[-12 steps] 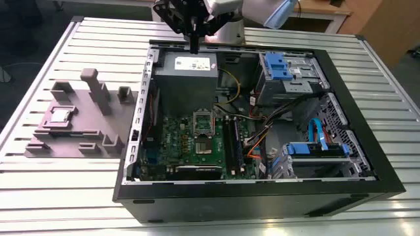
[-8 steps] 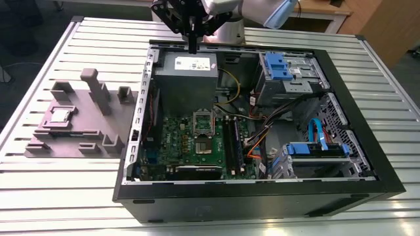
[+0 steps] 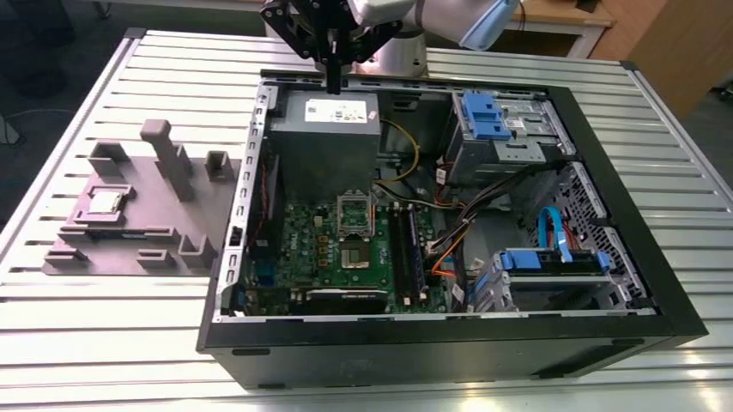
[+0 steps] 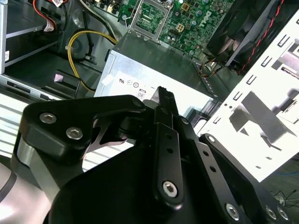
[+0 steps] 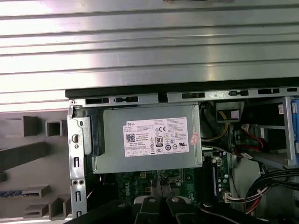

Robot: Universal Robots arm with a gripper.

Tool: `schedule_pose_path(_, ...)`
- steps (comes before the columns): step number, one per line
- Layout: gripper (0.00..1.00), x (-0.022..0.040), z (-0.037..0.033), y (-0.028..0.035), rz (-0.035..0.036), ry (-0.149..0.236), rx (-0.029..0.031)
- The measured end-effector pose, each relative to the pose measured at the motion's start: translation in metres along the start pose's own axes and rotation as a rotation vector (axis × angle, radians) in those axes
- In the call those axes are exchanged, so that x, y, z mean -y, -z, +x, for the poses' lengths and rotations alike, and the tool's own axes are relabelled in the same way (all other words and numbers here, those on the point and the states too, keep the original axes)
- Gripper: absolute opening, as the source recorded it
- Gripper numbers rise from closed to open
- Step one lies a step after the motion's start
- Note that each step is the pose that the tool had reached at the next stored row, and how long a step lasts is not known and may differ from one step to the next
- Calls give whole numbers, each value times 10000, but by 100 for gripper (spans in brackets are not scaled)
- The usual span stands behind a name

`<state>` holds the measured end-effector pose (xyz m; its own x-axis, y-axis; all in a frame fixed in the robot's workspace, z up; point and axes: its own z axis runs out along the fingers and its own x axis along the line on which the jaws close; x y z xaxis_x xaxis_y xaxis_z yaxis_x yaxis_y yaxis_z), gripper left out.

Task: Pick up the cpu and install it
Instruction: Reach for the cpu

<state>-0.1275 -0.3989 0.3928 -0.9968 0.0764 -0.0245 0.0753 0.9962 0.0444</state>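
1. Sitting flat in the grey-purple fixture [image 3: 172,232], by the table's [image 3: 115,343] edge at the exterior view's left: the cpu [image 3: 106,202], untouched.
2. Gripper [image 3: 333,83]: closed, empty, hanging over the power supply [image 3: 326,129], at the open case's [image 3: 458,348] edge farthest in the exterior view.
3. Cpu lies well apart from gripper, toward the exterior view's left, beyond the case wall.
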Motion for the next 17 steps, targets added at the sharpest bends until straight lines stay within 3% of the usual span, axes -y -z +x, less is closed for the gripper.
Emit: schedule_pose_path(17, 10, 4, 46, -4, 1, 3, -1)
